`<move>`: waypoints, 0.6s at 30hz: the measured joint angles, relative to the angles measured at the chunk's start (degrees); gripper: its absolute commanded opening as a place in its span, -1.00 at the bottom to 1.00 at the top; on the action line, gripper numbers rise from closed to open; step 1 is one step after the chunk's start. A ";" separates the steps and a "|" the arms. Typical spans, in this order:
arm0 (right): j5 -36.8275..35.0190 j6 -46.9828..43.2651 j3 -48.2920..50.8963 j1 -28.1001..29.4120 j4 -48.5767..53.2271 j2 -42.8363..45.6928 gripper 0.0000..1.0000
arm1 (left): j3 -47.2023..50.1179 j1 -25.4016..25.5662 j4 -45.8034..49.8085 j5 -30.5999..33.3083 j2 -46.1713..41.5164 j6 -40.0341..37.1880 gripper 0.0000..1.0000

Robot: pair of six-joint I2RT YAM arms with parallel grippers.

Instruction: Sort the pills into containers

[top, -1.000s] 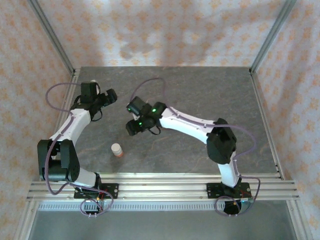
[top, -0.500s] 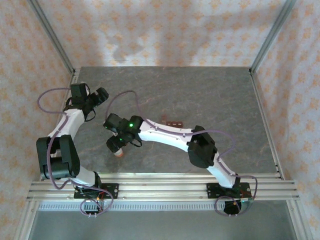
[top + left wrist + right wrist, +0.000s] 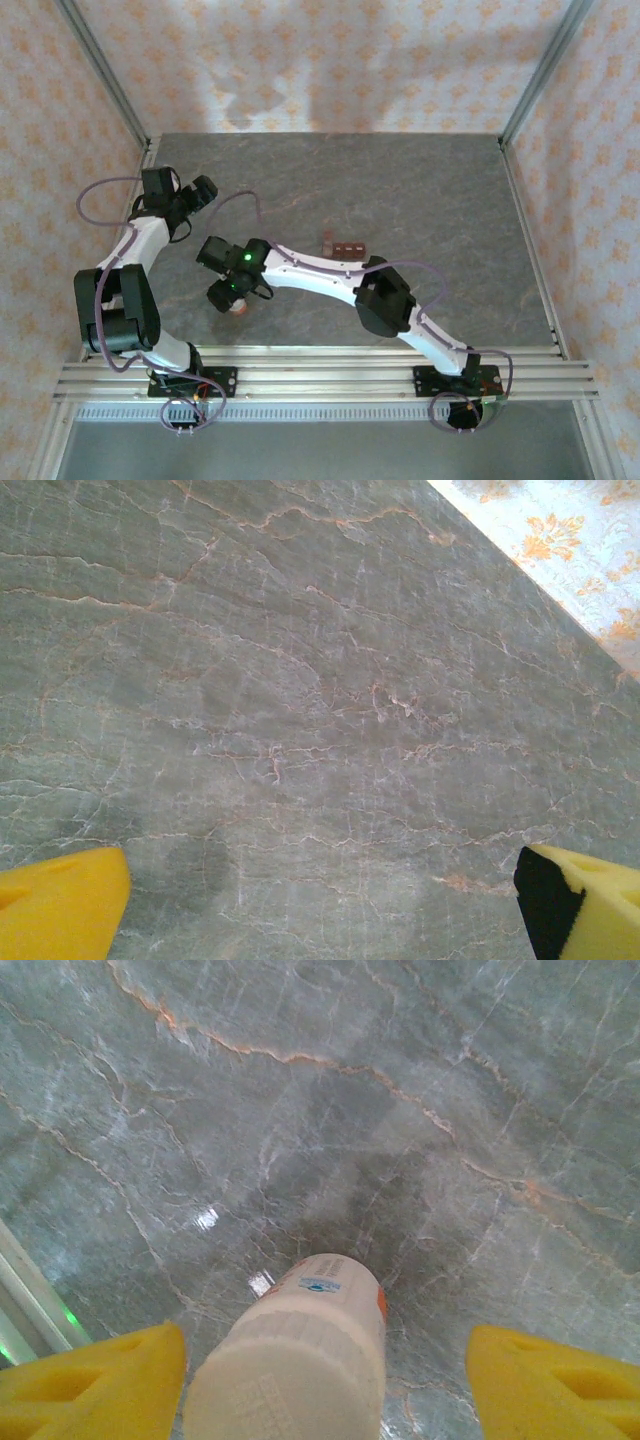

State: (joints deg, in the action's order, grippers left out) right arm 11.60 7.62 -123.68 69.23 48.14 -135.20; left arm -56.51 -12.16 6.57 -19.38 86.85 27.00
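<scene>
Both arms wore white shells on their long links, joined by bulky black joint housings. The left arm (image 3: 140, 245) trailed a thin mauve cable (image 3: 100, 188) that looped out at the left of the frame. The right arm (image 3: 310, 270) had a like purple lead (image 3: 430, 272) arching over its elbow and another curling beside its base. A small green light (image 3: 245, 257) glowed on the right wrist's black housing. Each arm rose from a black base plate (image 3: 195, 383) tangled with red and dark wiring. The left end effector (image 3: 203, 190) and the right end effector (image 3: 232, 298) were black, their fingertips (image 3: 60, 905) capped with bright yellow wedge-shaped pads, one backed by a black inner face (image 3: 545, 905).
</scene>
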 measured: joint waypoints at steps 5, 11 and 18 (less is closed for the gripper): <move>0.20 0.04 0.00 0.11 0.37 -1.16 0.27 | 0.00 0.00 -0.02 -0.22 0.33 0.02 1.00; 0.28 -0.09 0.00 0.11 0.55 -1.62 -0.15 | 0.00 0.00 -0.09 -1.05 0.68 0.13 1.00; -0.96 -0.33 0.11 0.11 0.52 -1.40 -0.21 | 0.00 0.00 -1.20 -2.19 0.68 0.20 0.99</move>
State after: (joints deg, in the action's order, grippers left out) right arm 10.63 7.29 -123.57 69.34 48.66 -136.59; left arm -56.51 -12.16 5.37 -21.56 87.53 27.20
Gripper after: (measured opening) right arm 0.429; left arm 0.998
